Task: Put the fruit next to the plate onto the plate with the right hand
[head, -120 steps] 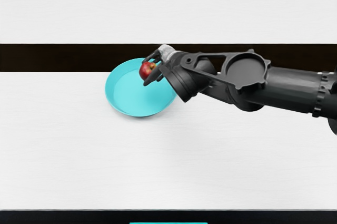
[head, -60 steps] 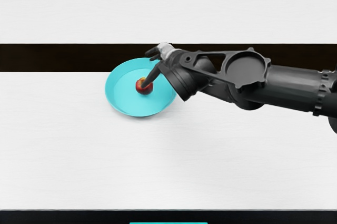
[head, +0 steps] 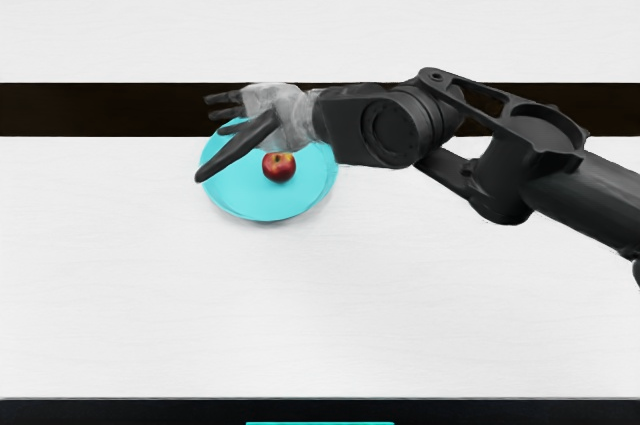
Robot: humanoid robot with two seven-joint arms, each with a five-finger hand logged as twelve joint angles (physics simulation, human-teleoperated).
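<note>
1. The red apple (head: 279,166) sits on the teal plate (head: 250,201), near its centre and slightly toward the right side.
2. The plate lies flat on the white table (head: 300,305), close to the table's far edge. Its far rim shows against the dark band (head: 100,110) behind the table.
3. The right arm (head: 500,160) enters from the right edge and reaches left across the far half of the table. Its thick wrist section covers the plate's far-right rim.
4. The right hand (head: 258,120) hangs over the far half of the plate, spread wide and holding nothing.
5. One of its long dark fingers (head: 225,157) slants down and left across the left part of the plate, with its tip past the left rim in the picture. The other fingers point left, above the far rim.
6. The apple is clear of the hand, with a strip of teal showing between it and the slanted finger. In the picture it lies just below the palm.
7. The hand renders blurred and pale at the palm, so I cannot tell whether the low fingertip touches the rim or table. It looks to be above them.
</note>
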